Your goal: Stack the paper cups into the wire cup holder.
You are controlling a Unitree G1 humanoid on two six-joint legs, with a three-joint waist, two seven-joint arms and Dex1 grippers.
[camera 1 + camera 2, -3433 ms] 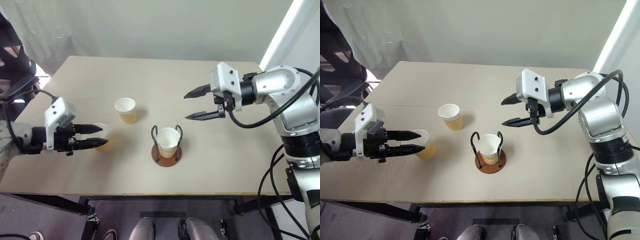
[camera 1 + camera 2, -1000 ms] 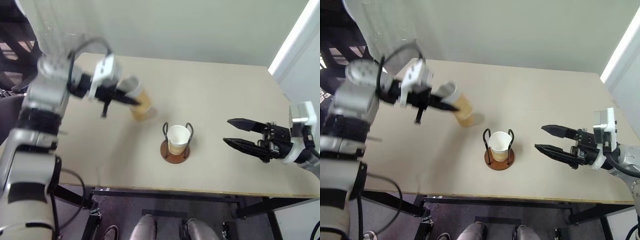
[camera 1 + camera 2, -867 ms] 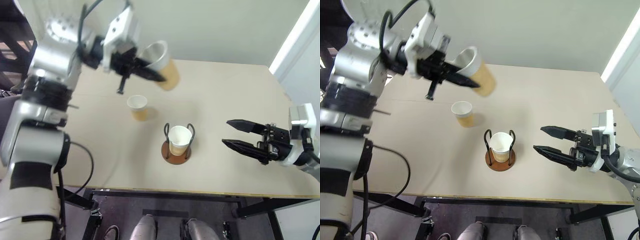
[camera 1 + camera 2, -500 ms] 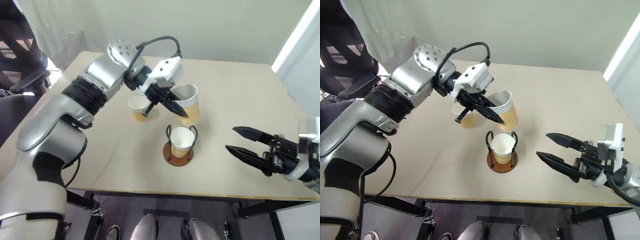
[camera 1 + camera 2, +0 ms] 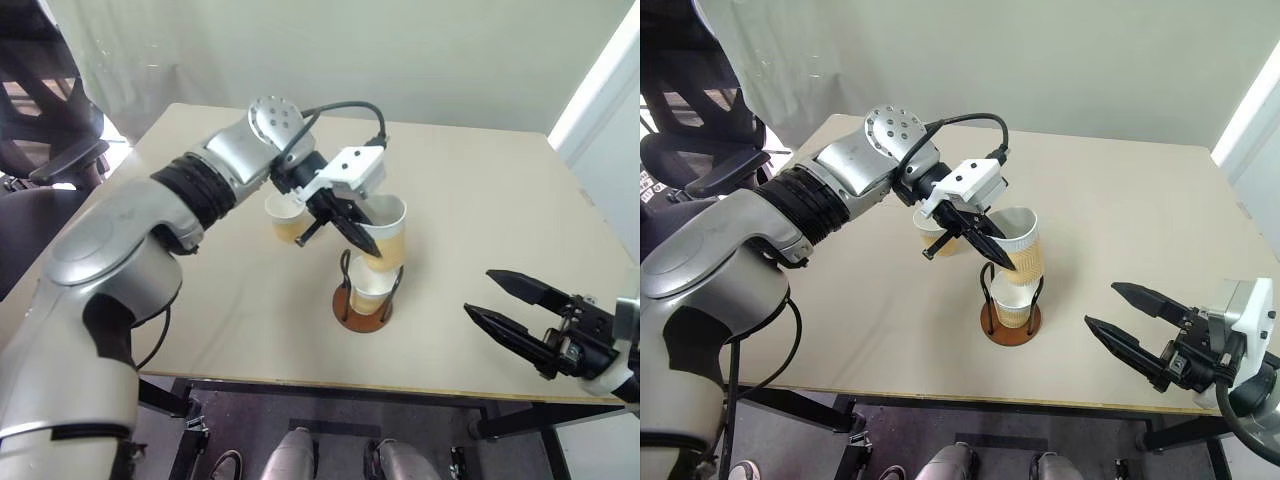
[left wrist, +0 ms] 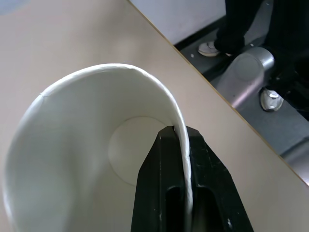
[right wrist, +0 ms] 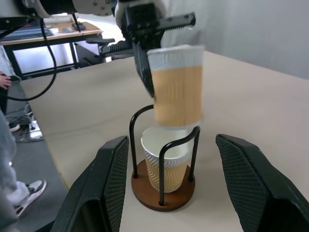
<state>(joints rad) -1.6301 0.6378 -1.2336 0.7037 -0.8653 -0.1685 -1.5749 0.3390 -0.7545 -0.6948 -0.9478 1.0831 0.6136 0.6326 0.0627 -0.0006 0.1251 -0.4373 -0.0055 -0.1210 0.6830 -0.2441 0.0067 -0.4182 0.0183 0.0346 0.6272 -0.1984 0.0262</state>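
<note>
Left claw pinching rim of paper cup, frame centre, above cup in wire cup holder. Right claw wide, empty, lower right.

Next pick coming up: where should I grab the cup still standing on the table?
Pinch the rim of the loose cup from above, one finger inside, as the left gripper grips the held cup. It stands upright, mouth open; come from its side away from the wire cup holder.

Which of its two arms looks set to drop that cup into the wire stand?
The left. Its gripper pinches the wall of the paper cup right above the cup already in the wire cup holder. The right gripper hangs open and empty, off to the side.
</note>
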